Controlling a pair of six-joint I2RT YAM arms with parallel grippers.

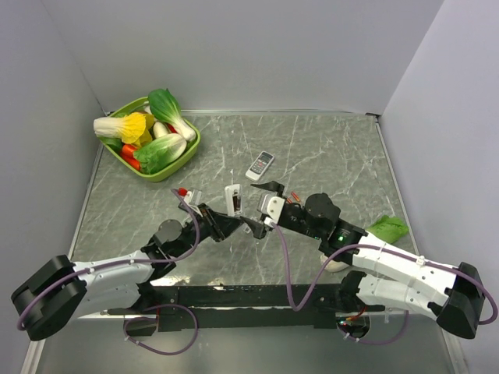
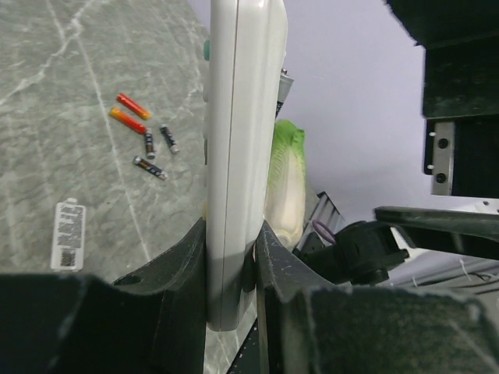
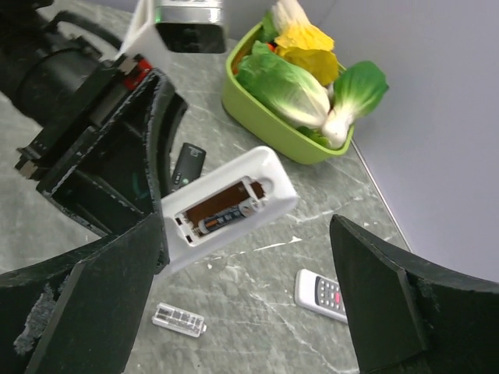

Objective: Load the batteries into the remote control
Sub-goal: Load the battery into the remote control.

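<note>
Well, veg (image 3: 284, 86) in tub (image 3: 265, 125), battery (image 3: 226, 220) in remote (image 3: 269, 175)

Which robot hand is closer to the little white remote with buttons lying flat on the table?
Right. The right fingers hover open just beside the small white button remote; the left fingers are farther, clamped on a bigger white plastic remote.

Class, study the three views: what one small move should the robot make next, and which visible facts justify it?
Probably send the open, empty right gripper to press the battery in the held remote into place. The left gripper holds the white remote with its compartment uncovered; one battery sits inside and the slot beside it looks empty.
</note>
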